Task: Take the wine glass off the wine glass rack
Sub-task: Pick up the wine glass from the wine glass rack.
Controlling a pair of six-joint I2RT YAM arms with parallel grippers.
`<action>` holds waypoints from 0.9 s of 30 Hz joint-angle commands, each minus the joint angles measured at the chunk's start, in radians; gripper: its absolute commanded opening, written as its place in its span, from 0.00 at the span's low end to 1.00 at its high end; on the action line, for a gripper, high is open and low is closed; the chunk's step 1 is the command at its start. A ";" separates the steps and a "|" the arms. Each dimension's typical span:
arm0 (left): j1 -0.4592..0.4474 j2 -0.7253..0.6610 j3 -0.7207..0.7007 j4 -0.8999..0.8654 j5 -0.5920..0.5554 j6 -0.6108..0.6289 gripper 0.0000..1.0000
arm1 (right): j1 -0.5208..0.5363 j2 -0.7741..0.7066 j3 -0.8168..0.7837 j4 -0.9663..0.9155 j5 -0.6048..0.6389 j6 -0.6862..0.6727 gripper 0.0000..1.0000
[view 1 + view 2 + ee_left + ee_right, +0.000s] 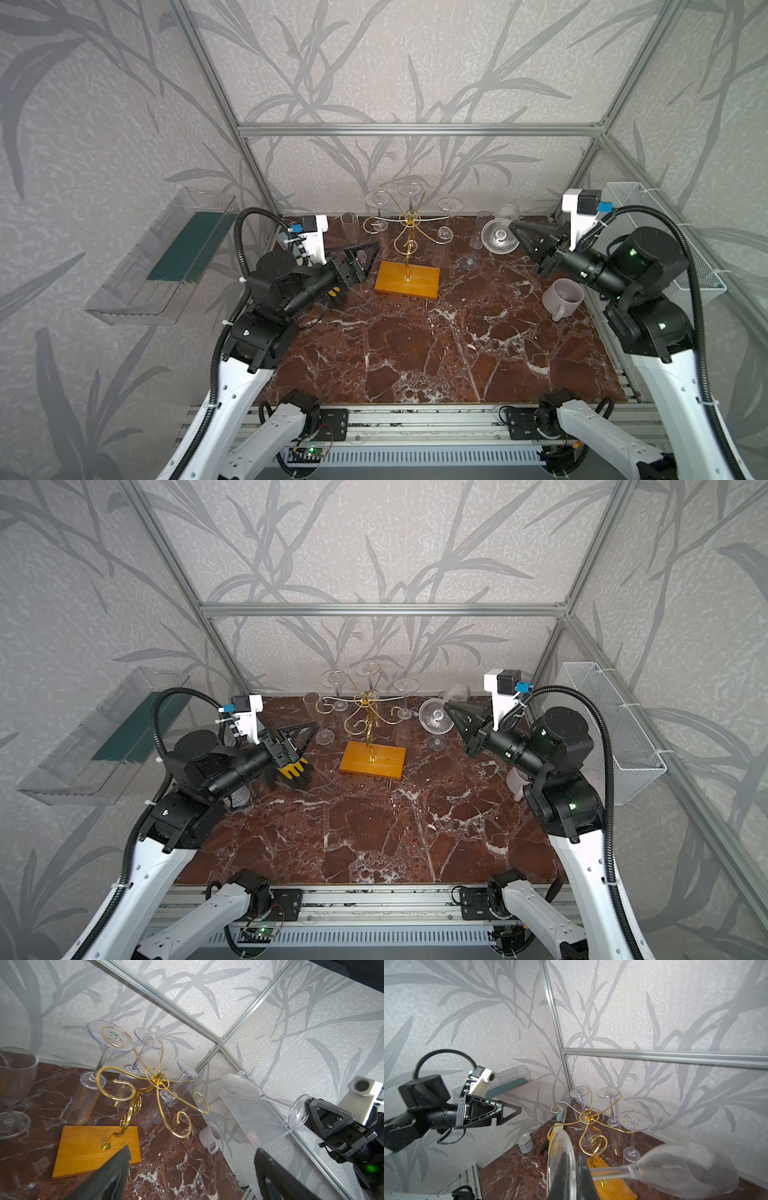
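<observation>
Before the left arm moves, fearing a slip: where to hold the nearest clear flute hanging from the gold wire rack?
Likely the clear flute's thin stem, just under its foot, from the left gripper's side: the foot hooks over the gold wire rack's scroll, bowl down.

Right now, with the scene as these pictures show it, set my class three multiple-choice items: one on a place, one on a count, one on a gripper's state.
1. Where does the mug stand?
A) in the wire basket
B) in the clear tray
C) on the table

2. How many glasses hang foot-up on the wine glass rack?
A) one
B) three
C) six

3. The right gripper is:
A) shut on a wine glass
B) open and empty
C) shut on the mug

Key:
1 C: it sits upright on the marbled top.
2 B: three round feet rest on the scroll arms.
3 A: its fingers pinch the glass's foot, holding it sideways, clear of the rack.
</observation>
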 commanded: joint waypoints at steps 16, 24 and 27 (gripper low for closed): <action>-0.234 0.193 0.024 0.244 0.272 -0.048 0.90 | 0.503 -0.054 -0.277 0.282 0.218 -0.820 0.00; -0.262 0.238 -0.019 0.377 0.292 -0.121 0.83 | 0.614 -0.050 -0.358 0.389 0.310 -0.984 0.00; -0.269 0.247 -0.021 0.386 0.300 -0.131 0.80 | 0.639 -0.042 -0.378 0.420 0.336 -1.019 0.00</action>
